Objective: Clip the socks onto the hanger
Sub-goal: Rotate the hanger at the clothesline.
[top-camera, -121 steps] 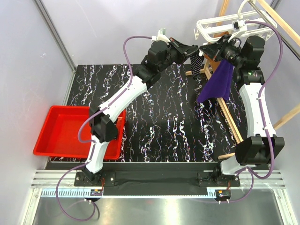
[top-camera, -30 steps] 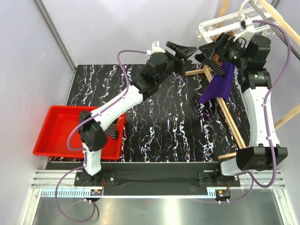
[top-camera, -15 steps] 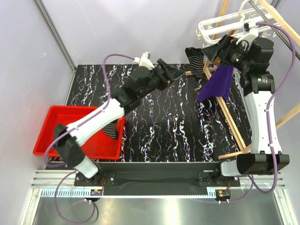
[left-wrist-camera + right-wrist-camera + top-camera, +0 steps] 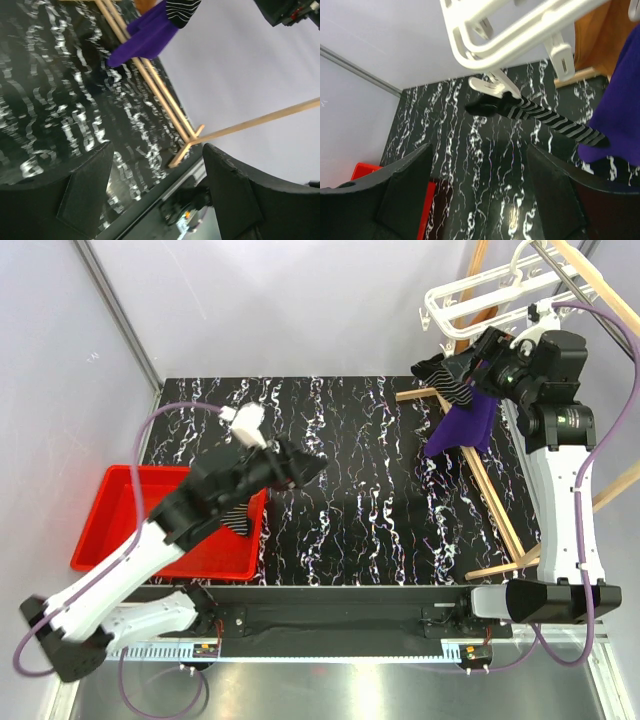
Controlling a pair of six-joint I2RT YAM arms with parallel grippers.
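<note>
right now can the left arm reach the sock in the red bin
Probably yes: the left gripper is open and empty beside the red bin, and nothing covers the sock except the arm's own link above it.

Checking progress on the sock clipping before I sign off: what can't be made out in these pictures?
- Top view: the loose sock in the red tray lies mostly under the left arm; whether others lie there is hidden.
- Right wrist view: whether the clip bites the hanging sock is too small to tell.
- Same view: the hanger is cut by the top edge.
</note>
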